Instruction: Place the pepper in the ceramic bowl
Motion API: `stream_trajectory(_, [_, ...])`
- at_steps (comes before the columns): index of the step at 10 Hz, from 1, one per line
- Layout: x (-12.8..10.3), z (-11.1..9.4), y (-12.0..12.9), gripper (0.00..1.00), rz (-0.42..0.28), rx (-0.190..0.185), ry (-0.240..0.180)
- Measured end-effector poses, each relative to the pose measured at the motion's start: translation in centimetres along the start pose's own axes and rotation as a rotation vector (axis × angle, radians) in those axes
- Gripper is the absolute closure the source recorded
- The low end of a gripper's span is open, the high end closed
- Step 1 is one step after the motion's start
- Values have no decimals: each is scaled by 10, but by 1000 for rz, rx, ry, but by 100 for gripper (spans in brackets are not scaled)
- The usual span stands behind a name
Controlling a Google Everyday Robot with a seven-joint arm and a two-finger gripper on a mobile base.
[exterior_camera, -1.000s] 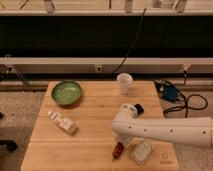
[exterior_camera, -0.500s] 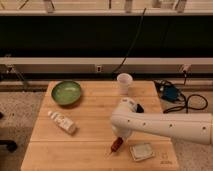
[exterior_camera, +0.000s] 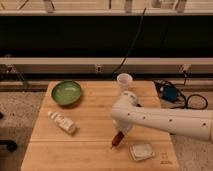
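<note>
One gripper [exterior_camera: 120, 134], at the end of the white arm [exterior_camera: 165, 120] over the wooden table's [exterior_camera: 85, 147] front middle, meets the slanted red pepper [exterior_camera: 117, 141] and seems to grip it. A small white container [exterior_camera: 141, 151] lies just right. The green ceramic bowl [exterior_camera: 66, 93] sits well apart, back left.

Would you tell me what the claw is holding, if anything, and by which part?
The claw, above the table's front, seems to grip the pepper by its upper end.
</note>
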Motion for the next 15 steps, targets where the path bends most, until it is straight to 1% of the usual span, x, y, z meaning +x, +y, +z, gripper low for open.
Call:
stream_trajectory(1, [4,-2,-7,100,-8,5,2])
stream_trajectory(3, [7,-5,-9,100,-12,2,6])
stream_trajectory(6, [16,-21,-38,100,-34,2,18])
stream_trajectory(8, [23,-25,-47,100,-46,0,22])
stream_trajectory(10, [26,-28,-50,100,-55,-3,28])
stream_trajectory(11, [29,-33,-56,100,-59,-9,31])
stream_trajectory(13, [29,-42,-73,100,-71,-6,29])
stream_trajectory(15, [32,-48,-83,100,-77,-9,32])
